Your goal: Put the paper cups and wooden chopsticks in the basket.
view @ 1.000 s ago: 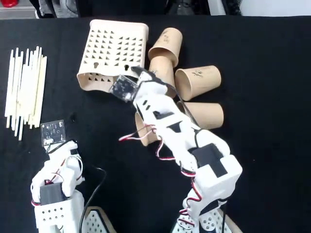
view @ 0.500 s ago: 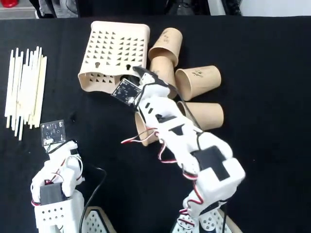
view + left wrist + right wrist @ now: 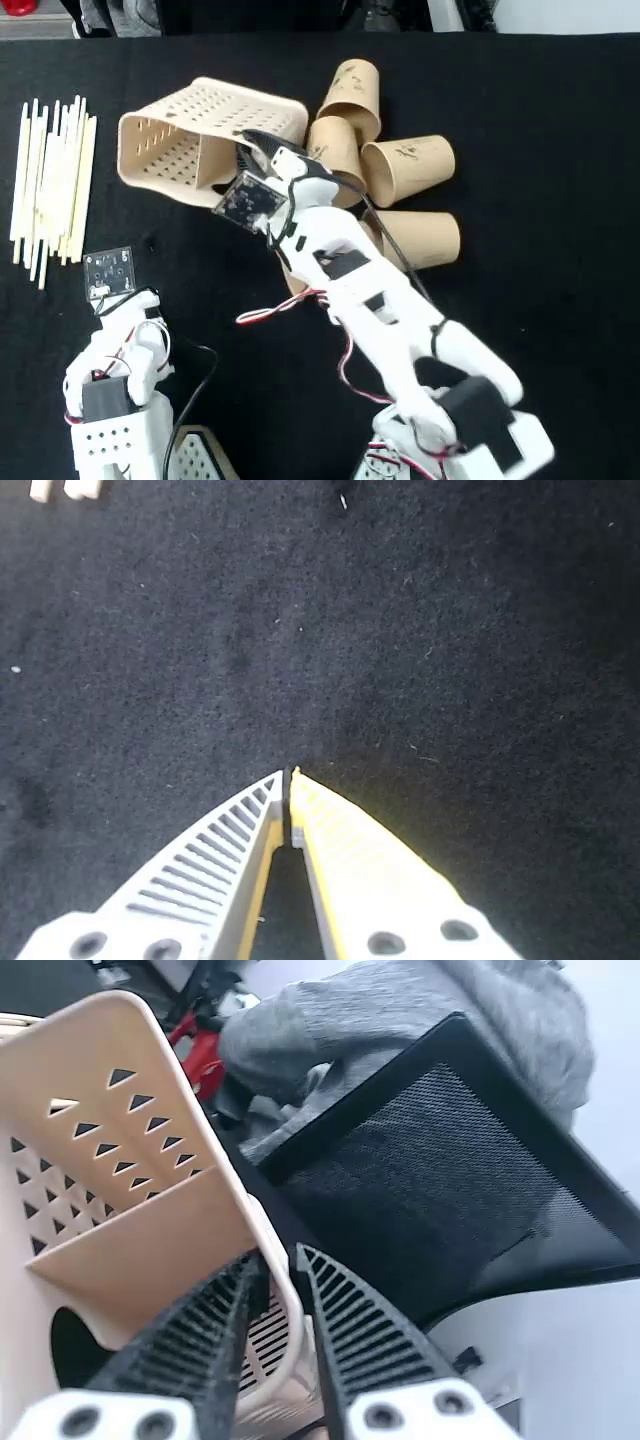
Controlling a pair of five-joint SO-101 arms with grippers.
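Wooden chopsticks: the wooden chopsticks point(image 3: 50, 180) lie in a loose bundle, roughly parallel, well to the left of the basket and apart from it. None is inside it.

Left gripper: the left gripper point(image 3: 288, 776) sits low and to the left of the basket, well apart from it, over bare black table point(image 3: 420, 630). Its two fingers meet tip to tip with nothing between them.

Basket: the pale perforated basket point(image 3: 190, 125) is tipped onto its side. Its mouth faces the near side and its base is turned toward the far side. Its inside holds nothing that can be seen. Whether its lower wall rests on the table I cannot tell.

Right gripper: the right gripper point(image 3: 258, 150) is at the basket's near rim, on the side toward the cups. In the right wrist view its fingers point(image 3: 350, 1320) straddle the rim wall of the basket point(image 3: 130, 1230), one inside and one outside, pinched closed on it.

Paper cups: the paper cups point(image 3: 408, 168) lie on their sides in a cluster just to the right of the basket, all outside it. The nearest one point(image 3: 335, 148) is just beside the basket's wall. Another point(image 3: 292, 272) is partly hidden under the right arm.

Chair back: a black mesh chair back point(image 3: 430, 1160) stands beyond the basket in the right wrist view.
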